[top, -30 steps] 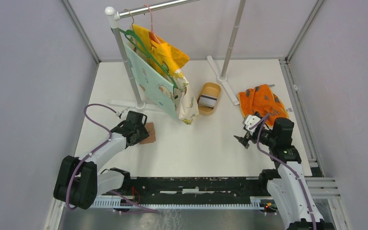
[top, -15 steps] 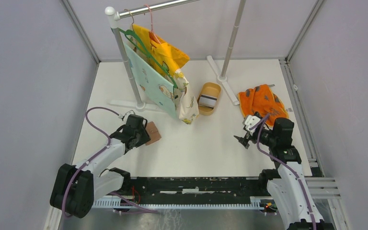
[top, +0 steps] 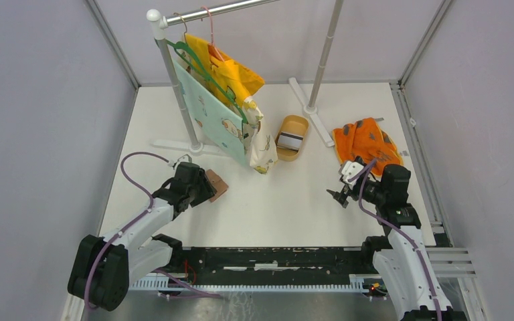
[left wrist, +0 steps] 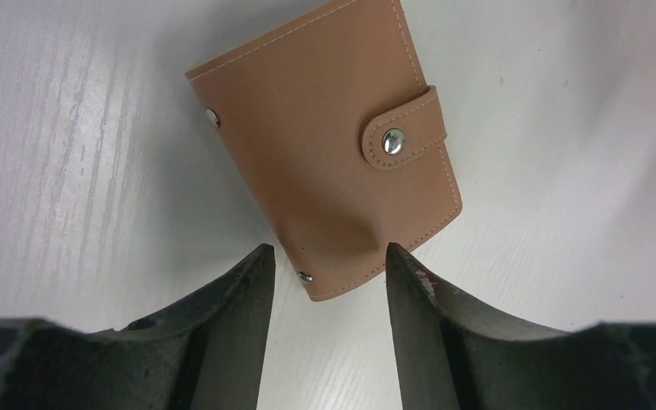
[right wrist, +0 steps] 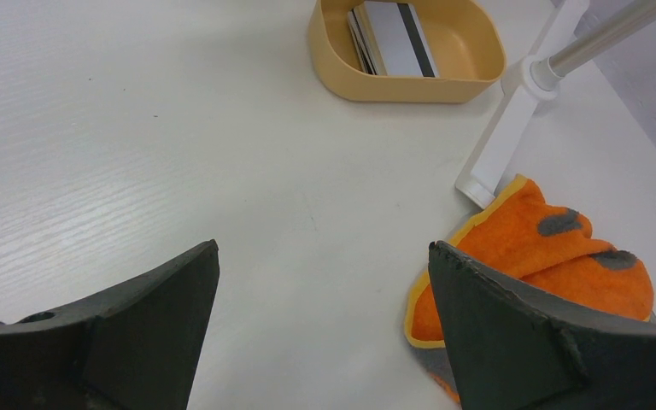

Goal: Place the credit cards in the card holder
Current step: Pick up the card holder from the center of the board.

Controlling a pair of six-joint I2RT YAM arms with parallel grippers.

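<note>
Card holder (left wrist: 329,154) shifted right w/ left hand (left wrist: 325,259).

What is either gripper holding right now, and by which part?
Nothing. The left gripper stands open astride the near corner of the card holder, with a gap at one finger; the right gripper is open and empty.

A white table (top: 274,200) lay before me. At its far left stood a clothes rail (top: 174,77), with a pale green printed cloth (top: 211,120) and a yellow garment (top: 231,73) hanging from it. Just right of them sat a tan oval dish (top: 295,120) and, farther right, a crumpled orange cloth (top: 367,144) with grey patches.
</note>
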